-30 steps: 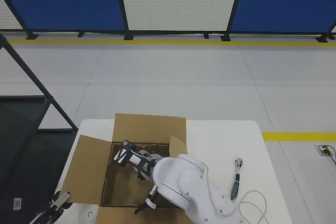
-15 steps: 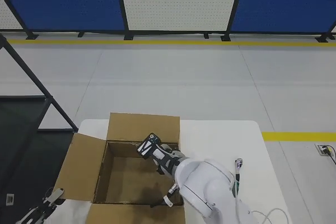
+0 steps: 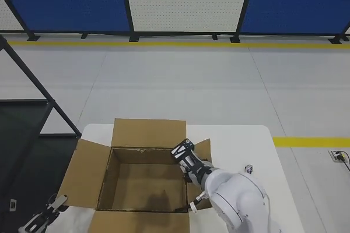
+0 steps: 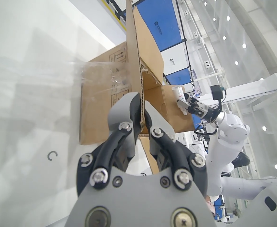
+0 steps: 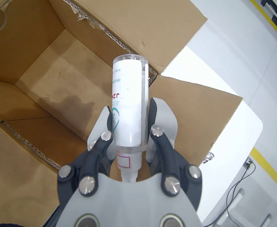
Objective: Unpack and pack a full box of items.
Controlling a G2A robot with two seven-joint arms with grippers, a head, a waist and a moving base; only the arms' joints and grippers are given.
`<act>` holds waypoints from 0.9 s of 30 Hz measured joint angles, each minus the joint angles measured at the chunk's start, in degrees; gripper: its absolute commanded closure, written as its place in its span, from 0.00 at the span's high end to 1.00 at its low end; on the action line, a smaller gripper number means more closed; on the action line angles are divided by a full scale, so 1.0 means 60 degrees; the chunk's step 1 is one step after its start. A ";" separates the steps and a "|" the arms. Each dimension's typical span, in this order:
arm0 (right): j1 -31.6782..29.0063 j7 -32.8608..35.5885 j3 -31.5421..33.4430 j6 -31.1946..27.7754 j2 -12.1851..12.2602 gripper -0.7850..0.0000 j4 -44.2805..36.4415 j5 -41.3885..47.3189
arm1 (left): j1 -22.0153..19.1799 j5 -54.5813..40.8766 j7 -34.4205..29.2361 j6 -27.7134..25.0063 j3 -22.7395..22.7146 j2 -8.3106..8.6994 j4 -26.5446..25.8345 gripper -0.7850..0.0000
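The right gripper [image 5: 130,112] is carrying the white bottle [image 5: 128,100], squeezed tight in its jaws, up out of the box [image 3: 147,133] toward the right flap [image 5: 195,116], while the left gripper [image 4: 142,113] is pinching the left flap [image 4: 134,55], so the box is looking empty.

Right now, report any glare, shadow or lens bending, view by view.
Top view: even light, the box floor darker toward the robot's side. Left wrist view: ceiling lamps flare as bright dots, clear tape on the box side glints, and straight edges bow toward the frame's rim. Right wrist view: soft light, a dark patch on the box floor beyond the bottle.
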 measured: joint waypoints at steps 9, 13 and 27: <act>-0.0458 -0.0119 0.0738 0.0159 0.0136 0.00 0.0201 0.0102 | 0.0010 0.0137 0.0115 0.0124 0.0038 0.0009 -0.0018 0.04; -0.0570 -0.0355 0.0996 0.0161 0.0184 0.00 0.0394 0.0352 | 0.0068 0.0191 0.0135 0.0137 0.0105 0.0005 -0.0056 0.13; -0.0671 -0.0940 0.1124 0.0277 0.0287 0.00 0.0348 0.0676 | 0.0233 0.0275 0.0103 0.0217 0.0109 0.0013 -0.0171 1.00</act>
